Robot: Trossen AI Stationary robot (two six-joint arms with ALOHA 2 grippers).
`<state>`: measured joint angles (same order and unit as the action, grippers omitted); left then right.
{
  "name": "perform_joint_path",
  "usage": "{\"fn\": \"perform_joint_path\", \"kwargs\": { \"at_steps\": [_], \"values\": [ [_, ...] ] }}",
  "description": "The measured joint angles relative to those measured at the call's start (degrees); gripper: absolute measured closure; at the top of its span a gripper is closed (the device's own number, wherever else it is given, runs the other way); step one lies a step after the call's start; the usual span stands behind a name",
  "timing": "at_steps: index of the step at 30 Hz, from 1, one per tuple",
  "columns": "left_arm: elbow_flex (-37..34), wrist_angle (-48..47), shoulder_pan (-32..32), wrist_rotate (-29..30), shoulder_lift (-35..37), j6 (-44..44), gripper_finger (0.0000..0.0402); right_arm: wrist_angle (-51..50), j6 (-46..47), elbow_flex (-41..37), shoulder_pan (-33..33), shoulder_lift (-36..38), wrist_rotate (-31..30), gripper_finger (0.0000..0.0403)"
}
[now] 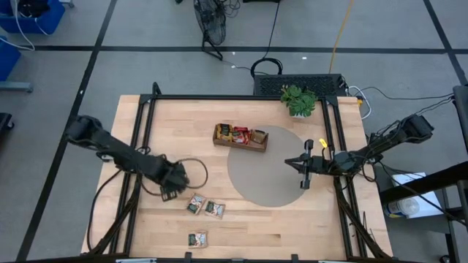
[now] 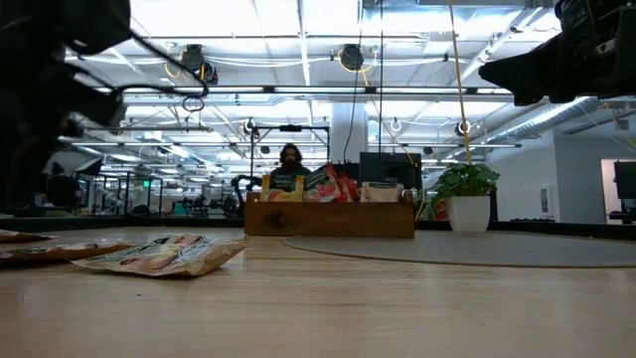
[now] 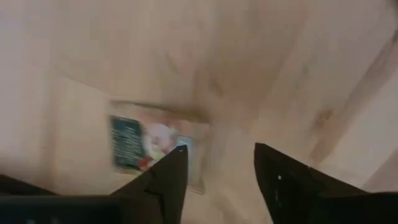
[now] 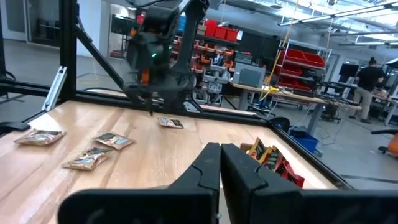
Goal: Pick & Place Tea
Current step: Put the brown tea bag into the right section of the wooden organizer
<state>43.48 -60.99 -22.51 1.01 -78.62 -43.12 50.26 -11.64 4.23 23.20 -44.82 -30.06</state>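
Left tool [image 1: 171, 193], parted, hovers beside loose sachets [image 1: 205, 207] on table [image 1: 307, 226].

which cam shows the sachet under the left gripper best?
Left wrist view: the sachet lies flat beyond the open left gripper. High view hides it under the gripper. Right wrist view shows it small. Low view: cannot tell.

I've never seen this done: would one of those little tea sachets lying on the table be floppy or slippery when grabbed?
Probably floppy: the tea sachet looks thin and crinkled. Likely very light, being small and flat. It lies flush on the wooden table, so pinching it may make it slide.
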Motion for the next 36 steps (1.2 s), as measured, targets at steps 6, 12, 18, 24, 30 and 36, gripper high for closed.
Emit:
{"fn": "perform_joint_path", "kwargs": {
  "at_steps": [6,12,18,24,30,36],
  "values": [
    [0.0,-1.84,-4.53,-0.9,-7.85,-0.91,0.0187,-0.9,-0.02,0.0,0.0,0.0,0.07,0.0399],
    [-1.85,-1.8,-5.8,2.2,-10.94,-1.83,0.0185,-1.48,0.0,0.0,0.0,0.0,0.09,0.0399],
    [-5.08,-1.02,-5.65,2.0,-11.12,-1.58,0.0186,-2.29,0.39,-0.02,0.0,0.0,0.11,0.0399],
    [-8.02,2.55,-5.69,2.79,-10.63,0.63,0.0186,-2.65,0.42,-0.02,0.0,0.01,0.11,0.0399],
    [-7.72,2.61,-5.74,4.69,-10.63,5.78,0.019,-3.41,0.49,-0.04,0.0,0.02,0.12,0.0399],
    [-7.72,3.19,-5.74,5.1,-10.63,9.51,0.0231,-3.59,0.87,-0.04,0.0,0.0,0.13,0.0399]
  ]
}}
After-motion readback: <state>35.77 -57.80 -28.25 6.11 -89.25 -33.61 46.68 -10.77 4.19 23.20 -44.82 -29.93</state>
